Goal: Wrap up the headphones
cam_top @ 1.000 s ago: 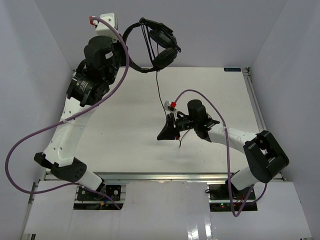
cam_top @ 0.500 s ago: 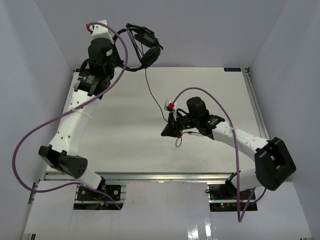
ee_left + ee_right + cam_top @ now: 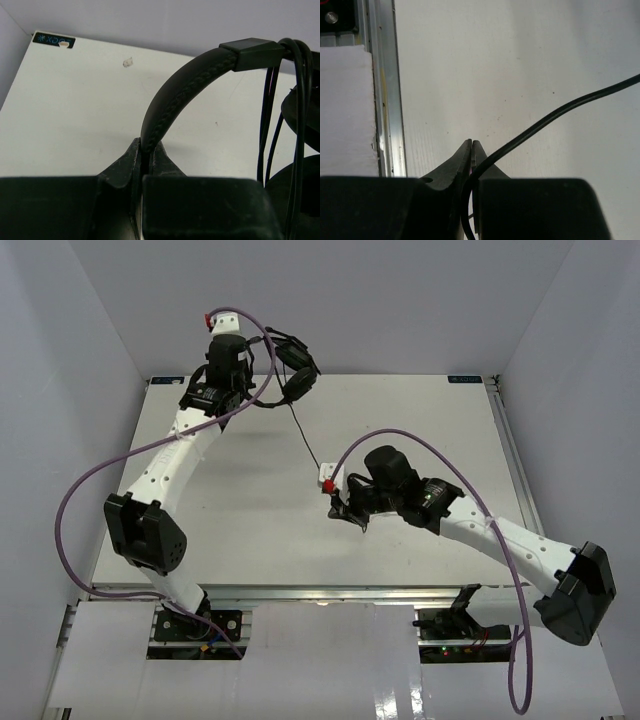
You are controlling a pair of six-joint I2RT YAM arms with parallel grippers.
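The black headphones (image 3: 293, 368) hang above the table's far edge, left of centre. My left gripper (image 3: 256, 390) is shut on their headband. In the left wrist view the stitched headband (image 3: 185, 85) rises from between my shut fingers, with my left gripper (image 3: 147, 150) clamped on it. An earcup (image 3: 300, 200) and loops of cord (image 3: 299, 125) hang at the right. The thin black cord (image 3: 310, 445) runs down from the headphones to my right gripper (image 3: 342, 508), low over mid-table. In the right wrist view my right gripper (image 3: 471, 146) is shut on the cord (image 3: 560, 112). The plug tip is hidden.
White walls close in the table on three sides. Purple robot cables (image 3: 90, 490) loop off both arms. In the right wrist view a metal rail (image 3: 387, 100) and a white board (image 3: 345, 110) mark the table's edge. A blue label (image 3: 53, 40) sits at a far corner.
My left arm has come down, carrying the headphones lower. My right gripper has shifted a little with the cord still in it.
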